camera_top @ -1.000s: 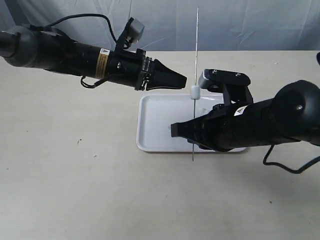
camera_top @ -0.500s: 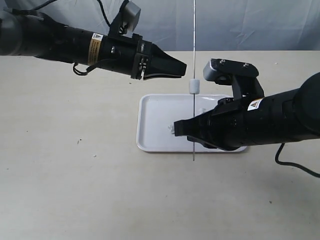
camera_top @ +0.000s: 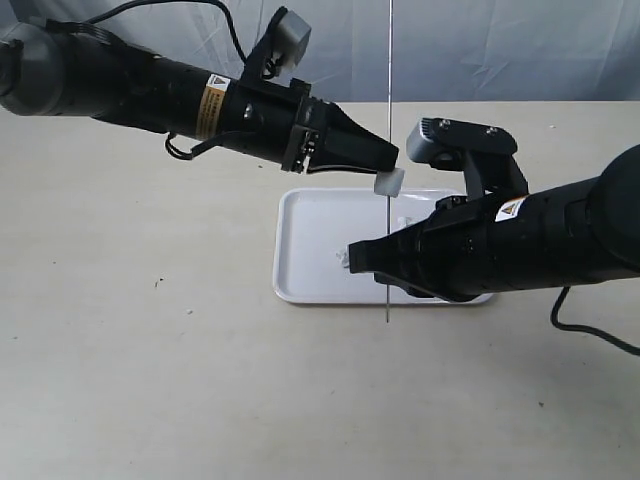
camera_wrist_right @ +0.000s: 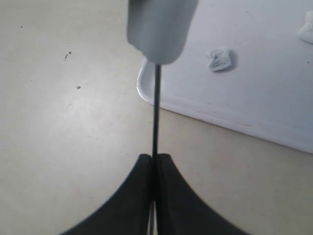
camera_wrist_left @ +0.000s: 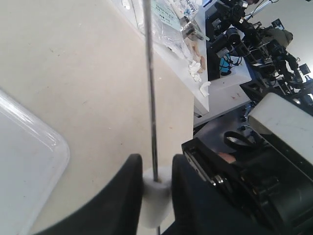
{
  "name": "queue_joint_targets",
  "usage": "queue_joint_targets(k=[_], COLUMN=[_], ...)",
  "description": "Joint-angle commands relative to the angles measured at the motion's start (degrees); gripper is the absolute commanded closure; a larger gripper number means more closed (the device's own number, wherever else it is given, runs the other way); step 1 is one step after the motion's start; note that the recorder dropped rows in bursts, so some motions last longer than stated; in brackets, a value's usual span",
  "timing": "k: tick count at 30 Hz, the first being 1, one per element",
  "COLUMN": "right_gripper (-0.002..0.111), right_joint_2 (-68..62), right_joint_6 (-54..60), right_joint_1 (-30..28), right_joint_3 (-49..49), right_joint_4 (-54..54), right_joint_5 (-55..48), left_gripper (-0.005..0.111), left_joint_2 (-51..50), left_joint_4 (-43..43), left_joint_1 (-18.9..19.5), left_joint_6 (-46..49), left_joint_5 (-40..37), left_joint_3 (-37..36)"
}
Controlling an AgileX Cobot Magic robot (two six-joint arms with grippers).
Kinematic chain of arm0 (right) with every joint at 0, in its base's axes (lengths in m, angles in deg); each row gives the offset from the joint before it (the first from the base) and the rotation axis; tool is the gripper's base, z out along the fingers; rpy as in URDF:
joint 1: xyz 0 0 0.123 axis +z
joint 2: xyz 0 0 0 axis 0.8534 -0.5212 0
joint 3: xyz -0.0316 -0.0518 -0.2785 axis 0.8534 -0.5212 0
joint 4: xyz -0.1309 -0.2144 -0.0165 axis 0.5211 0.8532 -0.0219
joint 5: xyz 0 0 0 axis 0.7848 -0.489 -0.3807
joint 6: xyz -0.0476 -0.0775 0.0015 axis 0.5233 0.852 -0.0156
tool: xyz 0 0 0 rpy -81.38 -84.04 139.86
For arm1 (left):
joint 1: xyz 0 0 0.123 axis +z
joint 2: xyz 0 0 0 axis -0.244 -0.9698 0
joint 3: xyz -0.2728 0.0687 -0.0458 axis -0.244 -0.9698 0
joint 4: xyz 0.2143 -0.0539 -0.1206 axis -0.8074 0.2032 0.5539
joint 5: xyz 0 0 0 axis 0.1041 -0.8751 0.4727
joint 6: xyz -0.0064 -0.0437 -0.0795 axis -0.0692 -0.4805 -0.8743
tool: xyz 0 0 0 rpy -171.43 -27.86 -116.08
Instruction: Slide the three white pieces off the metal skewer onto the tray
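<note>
My right gripper (camera_top: 360,260) (camera_wrist_right: 155,157) is shut on the metal skewer (camera_top: 388,90) (camera_wrist_right: 156,112), which stands upright over the white tray (camera_top: 300,250) (camera_wrist_right: 254,93). One white piece (camera_top: 388,182) (camera_wrist_right: 159,29) (camera_wrist_left: 156,191) is still threaded on the rod, slightly tilted. My left gripper (camera_top: 388,166) (camera_wrist_left: 156,162) is part open at this piece, a finger to each side, with the skewer (camera_wrist_left: 150,83) rising between them. Two other white pieces lie loose on the tray, one crumpled (camera_wrist_right: 218,58) (camera_top: 343,258), one near the frame edge (camera_wrist_right: 307,27).
The tray's rounded corner (camera_wrist_left: 29,147) shows beside the left fingers. Beyond the table's far edge stand cluttered benches with equipment (camera_wrist_left: 234,29). The right arm's camera block (camera_top: 465,140) sits just right of the skewer. Beige tabletop (camera_top: 150,380) surrounds the tray.
The left gripper has swung up and right to the skewer and is part open at the white piece, which sits a little lower and tilted. The right arm rose, then held still.
</note>
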Motion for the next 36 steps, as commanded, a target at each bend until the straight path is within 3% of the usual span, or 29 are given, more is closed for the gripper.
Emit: queue_joint_targets(k=[1,13,21,36], right_gripper=[0.109,0.109,0.109,0.109], right_joint_2=[0.47,-0.02,-0.52,-1.17], right_joint_6=[0.26,0.26,0.26,0.26], right_joint_1=[-0.20,-0.20,-0.32,-0.32], right_joint_3=[0.13,0.13,0.13,0.13], right_joint_4=[0.56,0.66,1.97,1.63], right_joint_5=[0.68,1.42,3.56,4.62], left_gripper=[0.085,0.084,0.056,0.055], left_joint_2=[0.66,1.01,1.01,2.39], left_joint_4=[0.00,0.93,-3.28,-4.91], left_joint_1=[-0.15,2.58,2.58,-0.09], left_joint_6=[0.74,1.04,-1.40,-0.87], left_joint_5=[0.25,0.25,0.25,0.25], left_joint_3=[-0.22,-0.22,-0.22,-0.22])
